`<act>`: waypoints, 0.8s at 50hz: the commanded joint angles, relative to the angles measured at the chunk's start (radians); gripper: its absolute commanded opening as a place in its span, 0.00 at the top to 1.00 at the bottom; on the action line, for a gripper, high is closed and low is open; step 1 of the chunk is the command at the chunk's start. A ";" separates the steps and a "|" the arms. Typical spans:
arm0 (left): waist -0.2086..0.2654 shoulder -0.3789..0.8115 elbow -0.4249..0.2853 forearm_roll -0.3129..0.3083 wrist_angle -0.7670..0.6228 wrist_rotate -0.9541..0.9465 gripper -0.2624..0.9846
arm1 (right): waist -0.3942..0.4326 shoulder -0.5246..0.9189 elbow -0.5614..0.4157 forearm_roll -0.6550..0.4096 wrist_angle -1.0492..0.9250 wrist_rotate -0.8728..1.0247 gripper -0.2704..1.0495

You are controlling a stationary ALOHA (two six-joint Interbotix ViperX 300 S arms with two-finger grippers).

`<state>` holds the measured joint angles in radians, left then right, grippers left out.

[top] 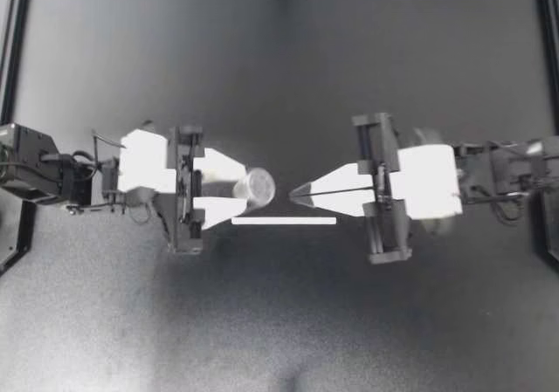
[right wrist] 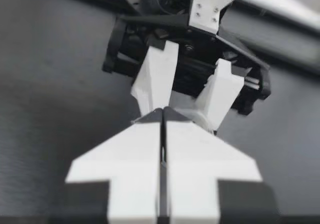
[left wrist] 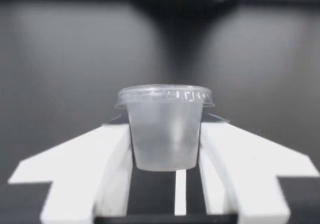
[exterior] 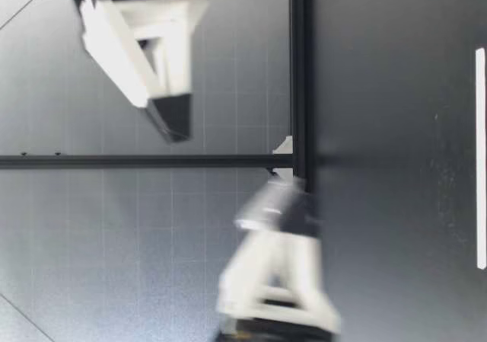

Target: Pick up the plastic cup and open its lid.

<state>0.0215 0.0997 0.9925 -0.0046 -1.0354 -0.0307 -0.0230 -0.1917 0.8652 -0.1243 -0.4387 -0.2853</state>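
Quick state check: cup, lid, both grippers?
left gripper: shut on the plastic cup.
plastic cup: tilted, gripped from both sides.
lid: still on, closed.
right gripper: shut, empty, tip pointing at the plastic cup.

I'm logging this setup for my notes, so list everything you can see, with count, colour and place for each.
cup: one, clear plastic, held in the left claw
lid: one, clear, closed on the cup
strip: one, white, flat on the table beside the cup
table: one, dark grey, under both arms
frame: one, black, along the table's edge
left claw: one, white fingers, shut on the cup
right claw: one, white fingers, shut and empty, tip pointing at the cup
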 commanded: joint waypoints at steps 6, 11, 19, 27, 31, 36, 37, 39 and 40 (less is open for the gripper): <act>-0.002 -0.020 -0.054 0.000 -0.146 -0.054 0.66 | 0.002 -0.084 0.002 0.000 -0.015 -0.249 0.78; -0.002 -0.023 -0.074 -0.002 -0.170 -0.083 0.66 | -0.003 -0.115 0.020 0.003 -0.021 -0.379 0.67; -0.002 -0.025 -0.110 -0.002 -0.178 -0.126 0.66 | -0.017 -0.164 0.058 0.025 -0.095 -0.549 0.48; -0.002 -0.026 -0.127 -0.005 -0.183 -0.150 0.66 | -0.020 -0.175 0.087 0.028 -0.210 -0.707 0.41; -0.002 -0.018 -0.126 -0.005 -0.183 -0.152 0.66 | -0.018 -0.156 0.094 0.031 -0.219 -0.784 0.41; -0.002 -0.008 -0.121 -0.005 -0.181 -0.160 0.66 | -0.020 -0.110 0.089 0.038 -0.219 -0.833 0.41; -0.002 -0.006 -0.121 -0.005 -0.181 -0.163 0.66 | -0.018 -0.100 0.087 0.040 -0.219 -0.836 0.41; -0.002 -0.003 -0.123 -0.005 -0.181 -0.173 0.66 | -0.018 -0.080 0.083 0.043 -0.219 -0.839 0.41; -0.002 -0.002 -0.123 -0.005 -0.181 -0.178 0.66 | -0.018 -0.069 0.081 0.044 -0.219 -0.838 0.41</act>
<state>0.0215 0.1074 0.8836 -0.0077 -1.2088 -0.2010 -0.0368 -0.2853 0.9664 -0.0874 -0.6489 -1.1229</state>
